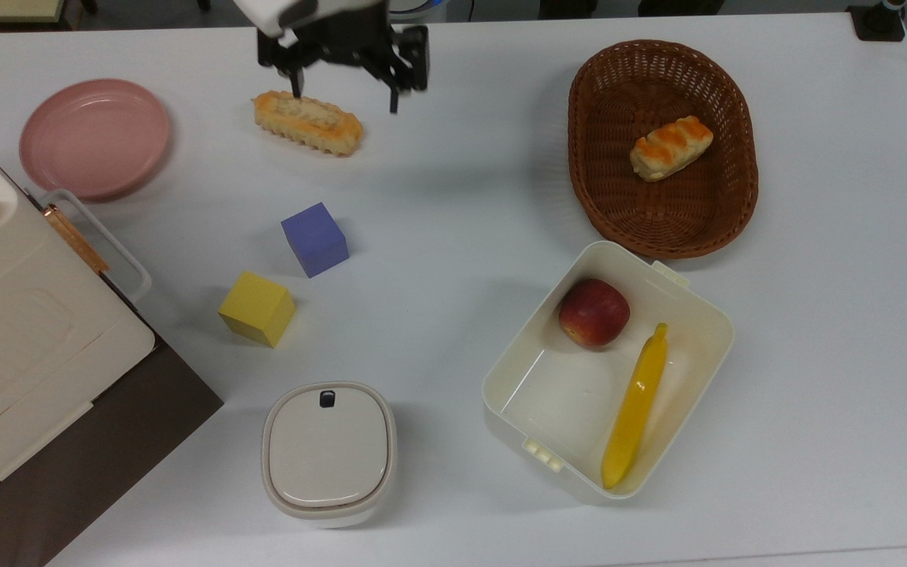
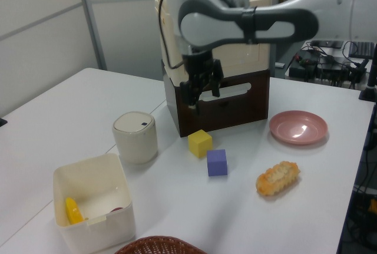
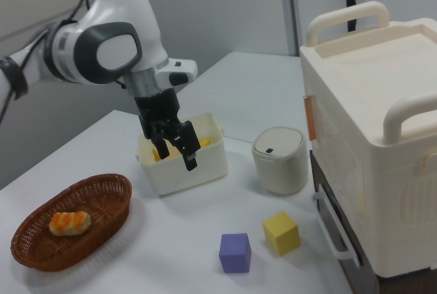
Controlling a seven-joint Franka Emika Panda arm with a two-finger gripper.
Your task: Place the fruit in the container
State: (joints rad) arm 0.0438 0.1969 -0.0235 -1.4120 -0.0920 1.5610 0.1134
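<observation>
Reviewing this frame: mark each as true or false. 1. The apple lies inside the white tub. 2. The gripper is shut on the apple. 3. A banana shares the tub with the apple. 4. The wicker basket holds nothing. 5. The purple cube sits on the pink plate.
1. True: the apple lies inside the white tub.
2. False: the gripper is open and holds nothing, above the table near a long pastry.
3. True: the banana lies beside the apple.
4. False: the wicker basket holds a pastry.
5. False: the purple cube sits on the table, apart from the pink plate.
</observation>
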